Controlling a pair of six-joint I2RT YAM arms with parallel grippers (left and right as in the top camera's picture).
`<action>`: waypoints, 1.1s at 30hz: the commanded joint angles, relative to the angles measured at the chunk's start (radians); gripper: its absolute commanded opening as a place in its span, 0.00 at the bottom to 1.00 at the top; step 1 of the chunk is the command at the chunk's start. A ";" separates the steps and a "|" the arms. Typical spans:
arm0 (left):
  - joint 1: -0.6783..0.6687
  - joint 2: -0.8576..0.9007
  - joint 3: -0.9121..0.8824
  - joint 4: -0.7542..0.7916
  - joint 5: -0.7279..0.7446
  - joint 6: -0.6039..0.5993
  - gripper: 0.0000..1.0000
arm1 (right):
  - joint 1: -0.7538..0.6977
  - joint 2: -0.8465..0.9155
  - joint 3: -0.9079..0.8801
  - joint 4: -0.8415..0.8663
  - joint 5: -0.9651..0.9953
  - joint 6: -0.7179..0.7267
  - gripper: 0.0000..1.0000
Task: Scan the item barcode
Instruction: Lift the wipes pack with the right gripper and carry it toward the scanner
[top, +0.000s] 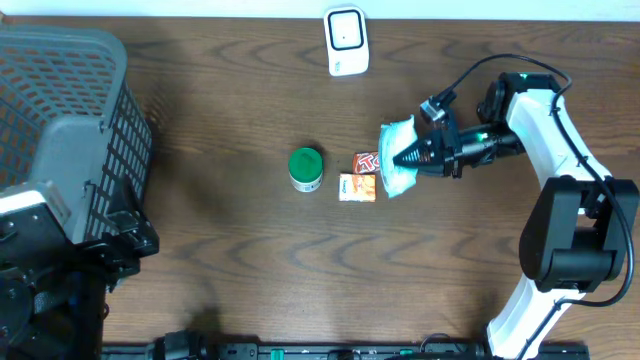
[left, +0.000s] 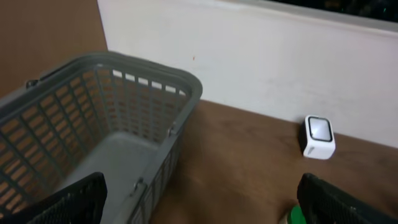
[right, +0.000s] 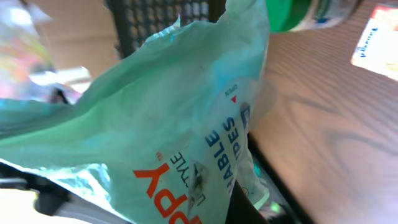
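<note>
One wipes pack (top: 397, 160) is being held by the right jaws, which are being closed almost fully on its soft film. The pack is right of the middle of the surface (top: 230, 270) and well apart from the white scanner (top: 346, 40) at the far edge. The left jaws are being held fully open and empty near the grey basket (top: 60, 120).

Several risks are being carried at this point:

- **Slipping:** The film appears to be pinched along one side only, so the pack is likely to sag or slip if it is being swung quickly.
- **Missed scan:** No barcode is being shown in any view, and only printed lettering is being seen from the right wrist. The code may therefore be presented facing away from the scanner window, and crumpled film may be distorting it.
- **Dragged items:** The green-lidded jar (top: 305, 168) is standing near the pack. The orange sachet (top: 357, 187) and the red sachet (top: 367, 160) are lying just beside it. All three are liable to be dragged if the pack is being carried low.
</note>
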 joint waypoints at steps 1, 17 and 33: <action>-0.003 -0.002 -0.002 -0.010 0.010 -0.009 0.98 | 0.026 -0.005 -0.004 -0.003 0.108 -0.151 0.01; -0.003 -0.002 -0.002 -0.055 0.010 -0.009 0.98 | 0.325 -0.005 -0.004 -0.003 0.033 -0.273 0.01; -0.003 -0.002 -0.002 -0.130 0.010 -0.009 0.98 | 0.177 -0.005 -0.003 -0.003 0.090 -0.273 0.01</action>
